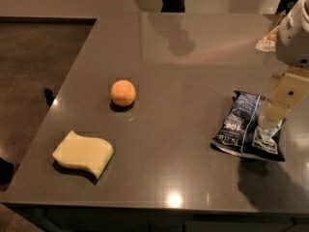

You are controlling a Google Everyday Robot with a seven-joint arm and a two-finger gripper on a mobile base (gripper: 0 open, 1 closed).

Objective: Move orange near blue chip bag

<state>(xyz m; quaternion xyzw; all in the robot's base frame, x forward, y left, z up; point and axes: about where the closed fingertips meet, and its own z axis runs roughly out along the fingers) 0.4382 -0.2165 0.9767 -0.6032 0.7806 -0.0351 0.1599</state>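
Observation:
The orange (123,92) sits alone on the grey counter (183,71), left of centre. The blue chip bag (243,129), crinkled navy foil with white lettering, lies flat at the right. My gripper (271,122) hangs from the white arm at the right edge, directly over the bag's right part and far from the orange. It holds nothing that I can see.
A pale yellow wavy sponge (83,153) lies near the front left corner. A light wrapped part of my arm shows at the far right back. The counter's left edge drops to dark floor (34,66); its front edge runs along the bottom.

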